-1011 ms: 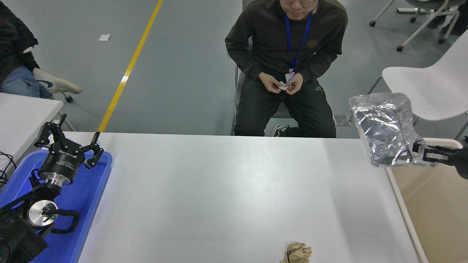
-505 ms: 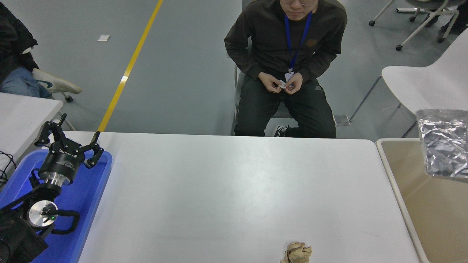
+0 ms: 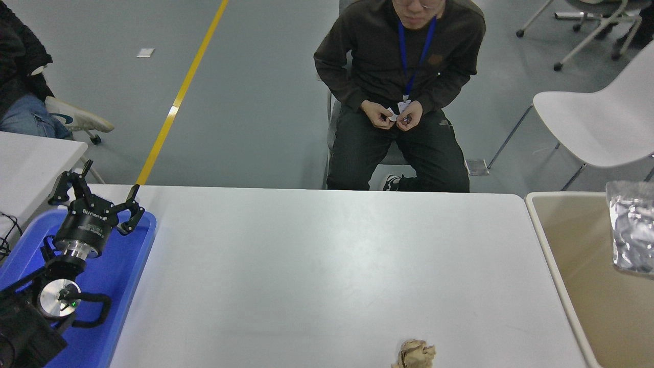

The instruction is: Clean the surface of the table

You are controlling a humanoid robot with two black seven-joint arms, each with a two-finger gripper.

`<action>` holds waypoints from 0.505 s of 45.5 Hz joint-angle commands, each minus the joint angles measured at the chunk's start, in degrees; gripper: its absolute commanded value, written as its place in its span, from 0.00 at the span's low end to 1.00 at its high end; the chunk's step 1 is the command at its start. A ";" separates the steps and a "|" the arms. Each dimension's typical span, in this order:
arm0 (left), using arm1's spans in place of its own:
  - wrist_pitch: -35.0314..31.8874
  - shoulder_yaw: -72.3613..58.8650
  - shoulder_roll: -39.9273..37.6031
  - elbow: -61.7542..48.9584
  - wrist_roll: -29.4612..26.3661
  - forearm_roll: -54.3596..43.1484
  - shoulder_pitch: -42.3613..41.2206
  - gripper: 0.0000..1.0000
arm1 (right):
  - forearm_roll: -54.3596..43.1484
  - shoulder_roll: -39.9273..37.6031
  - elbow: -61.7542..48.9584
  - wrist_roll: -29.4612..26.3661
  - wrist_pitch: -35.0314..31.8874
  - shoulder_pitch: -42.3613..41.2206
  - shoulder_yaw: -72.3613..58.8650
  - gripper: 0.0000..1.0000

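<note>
The surface (image 3: 317, 266) fills the middle of the view and looks nearly clear — one crumpled brown paper ball (image 3: 415, 354) lies at its near edge. One silvery foil wrapper (image 3: 633, 232) hangs over the beige bin (image 3: 567, 255) at the right edge, probably about to be dropped; the right hand is out of view. The left hand (image 3: 99, 197) sits parked over the blue tray (image 3: 127, 266), fingers spread, holding nothing.

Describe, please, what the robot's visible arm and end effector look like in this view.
Only the left arm shows. Its end effector is black, with several jointed, linkage-style fingers on a round black body bearing small white lettering. Below sits a polished silver wrist ring, then a silver disc with a green light, and a black cable looping alongside.
</note>
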State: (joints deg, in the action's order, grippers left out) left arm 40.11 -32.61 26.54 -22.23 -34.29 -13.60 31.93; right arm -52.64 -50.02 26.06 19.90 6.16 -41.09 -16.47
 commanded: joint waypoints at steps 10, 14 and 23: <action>-0.03 0.00 0.00 0.00 0.01 -0.02 -0.03 1.00 | 2.89 17.06 -25.79 2.08 -0.09 7.96 -1.81 0.00; -0.03 0.00 0.00 -0.09 0.01 0.07 -0.03 1.00 | 3.07 18.38 -26.23 1.55 0.00 8.13 -1.90 0.00; -0.03 0.00 0.00 0.00 0.01 -0.02 -0.03 1.00 | 3.69 20.93 -26.50 0.58 0.00 8.84 -2.08 0.00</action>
State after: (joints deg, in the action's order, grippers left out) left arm 40.11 -32.61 26.54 -22.24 -34.28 -13.61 31.92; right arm -49.71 -33.53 2.79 21.31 6.10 -33.65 -18.06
